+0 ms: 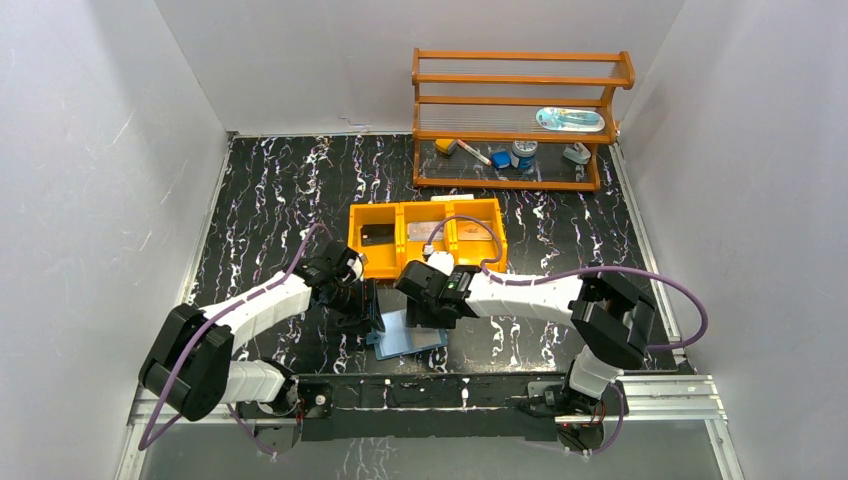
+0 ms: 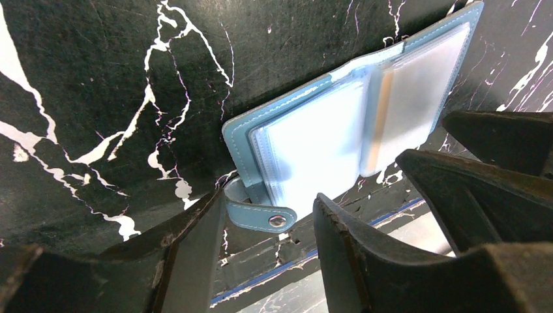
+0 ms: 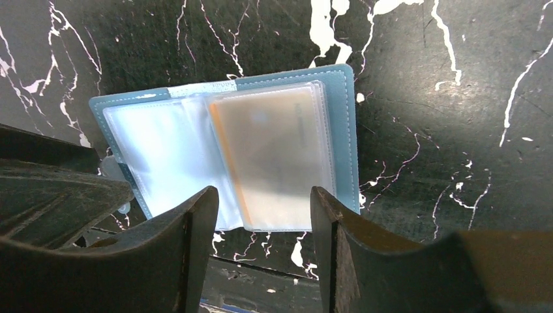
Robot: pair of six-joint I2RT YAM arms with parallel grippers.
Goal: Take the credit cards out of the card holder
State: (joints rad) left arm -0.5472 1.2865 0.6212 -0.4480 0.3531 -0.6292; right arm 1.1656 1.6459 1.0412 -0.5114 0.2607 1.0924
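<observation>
- Lying open and flat on the table (image 1: 270,190), the card holder (image 3: 222,156) sits near the front edge between your two arms, with both leaves spread and its clear sleeves (image 3: 169,156) facing up.
- Expect it to be light and floppy: soft blue leaves joined at a spine. It will probably slide or lift whole if you pull a card without pinning it down.
- You can see one orange card (image 3: 274,150) through the sleeve stack on the leaf under the right wrist camera. You cannot tell whether the paler sleeves beside it hold more cards.
- Treat the card as thin, stiff and slick, lodged in glossy plastic that gives the fingers little to bite on. Pinch its flat faces at whichever edge stands free at the sleeve mouth, and avoid catching the plastic. The views do not show which side that mouth is on.
- Your right gripper (image 3: 262,192) hovers just above that leaf, jaws apart, with nothing between them.
- Your left gripper (image 2: 269,199) sits low at the other leaf, jaws apart and straddling the snap strap (image 2: 264,218), clamping nothing. That strap or the leaf's stitched border looks like the sensible place to hold the wallet down.
- Beyond the holder, the orange tray (image 1: 355,240) stands well clear.
</observation>
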